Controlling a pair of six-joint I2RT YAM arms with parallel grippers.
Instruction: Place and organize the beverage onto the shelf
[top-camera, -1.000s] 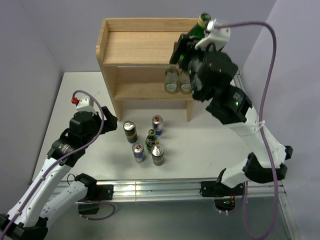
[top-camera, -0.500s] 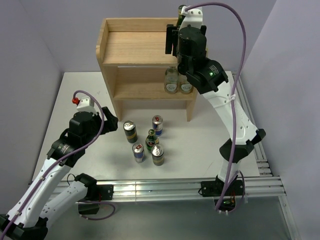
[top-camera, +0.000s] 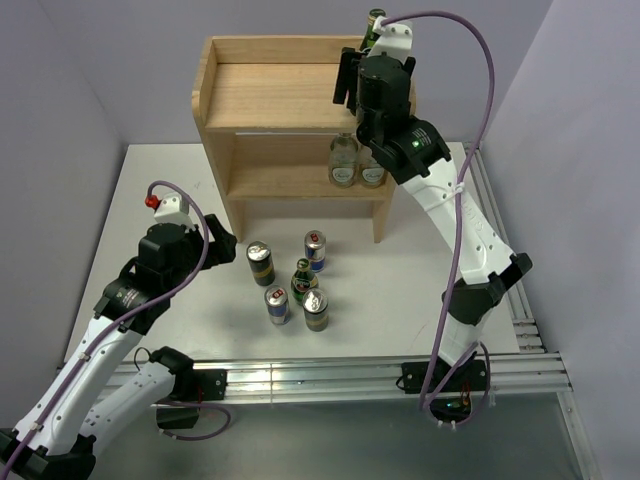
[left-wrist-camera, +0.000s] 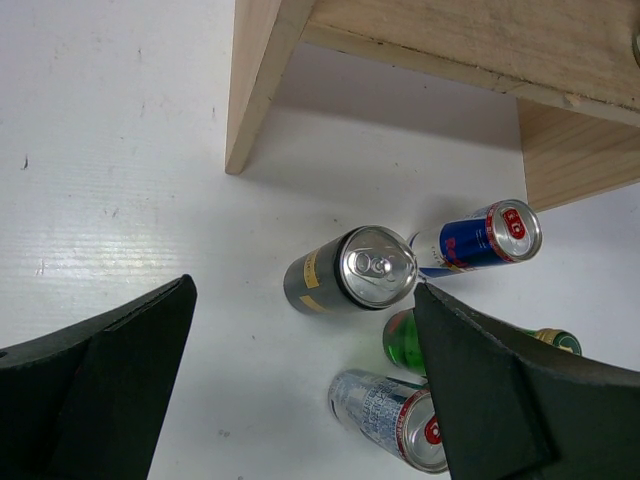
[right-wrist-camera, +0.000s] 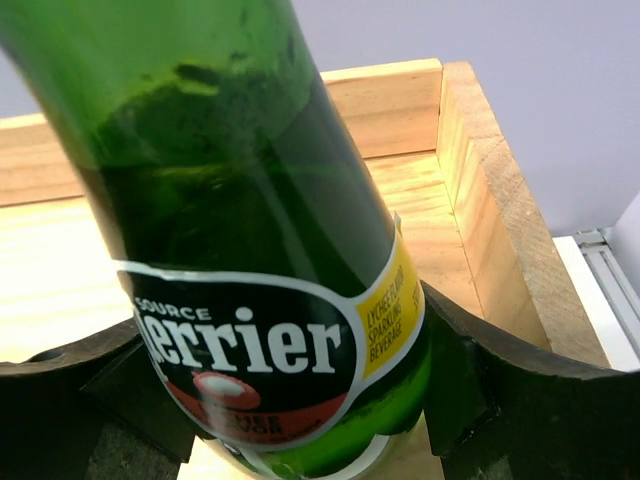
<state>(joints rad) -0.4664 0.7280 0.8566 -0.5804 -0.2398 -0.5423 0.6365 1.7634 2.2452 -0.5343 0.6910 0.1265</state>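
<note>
Two black cans (top-camera: 260, 264), two blue cans (top-camera: 315, 248), loose bottle (top-camera: 303, 278), gripped bottle (right-wrist-camera: 270, 250)

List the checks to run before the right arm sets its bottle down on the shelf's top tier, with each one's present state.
1. Grip: right gripper shut on the green bottle, fingers on both sides. Ok.
2. Position: bottle above the shelf top tier, inside the raised rim at its right end. Ok.
3. Landing spot free: hidden by the bottle and the arm. Cannot tell.
4. Bottle upright: it leans in the wrist view, and only the cap shows from above. Cannot tell.
5. Left gripper open, well above the table, left of the black cans, apart from the shelf. Ok.
</note>
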